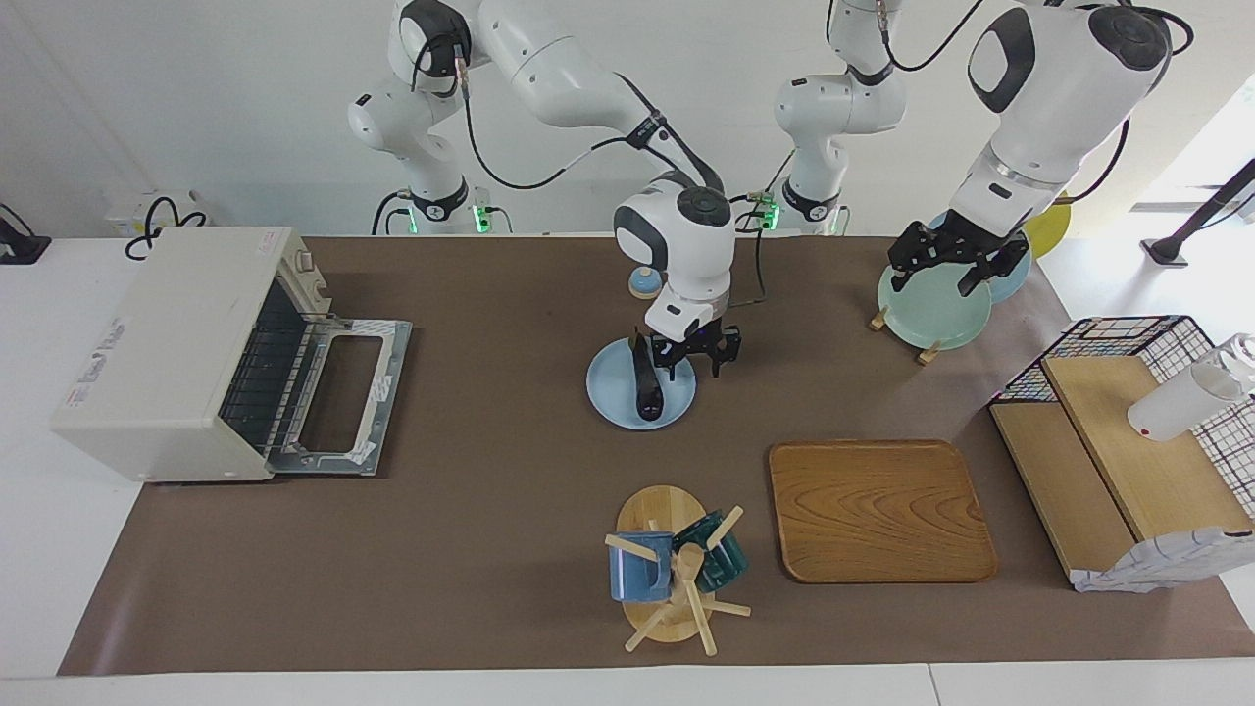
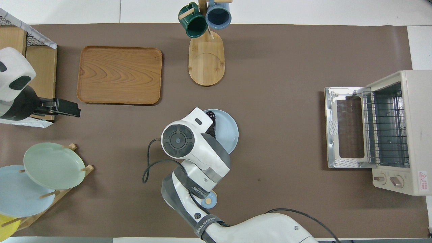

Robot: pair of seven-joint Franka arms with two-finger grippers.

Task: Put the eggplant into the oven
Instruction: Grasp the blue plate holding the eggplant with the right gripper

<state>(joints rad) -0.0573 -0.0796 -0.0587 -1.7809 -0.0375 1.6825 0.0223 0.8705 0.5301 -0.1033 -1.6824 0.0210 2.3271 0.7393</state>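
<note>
Both arms are glossy white with rounded joint housings capped in black discs. Black cables loop along the links above each black, two-fingered gripper, the right gripper [image 1: 694, 355] and the left gripper [image 1: 947, 270]. Green lights glow at both bases, and a grey band reading "WANJEED" wraps the right arm well above its gripper.

A glossy purple-black eggplant [image 1: 644, 384] lies on a pale blue plate [image 1: 614, 394]. The oven [image 1: 176, 353] is cream-white with a dark interior and a silvery door frame. A dull brown mat [image 1: 471, 549] covers the white table [image 1: 59, 608]. The tray [image 1: 878, 510] shows warm wood grain. One mug is dark green [image 1: 724, 557], one mid blue [image 1: 639, 567]. A mint-green plate [image 1: 931, 306] stands in the rack, and the black wire basket [image 1: 1128, 338] forms a grid.
</note>
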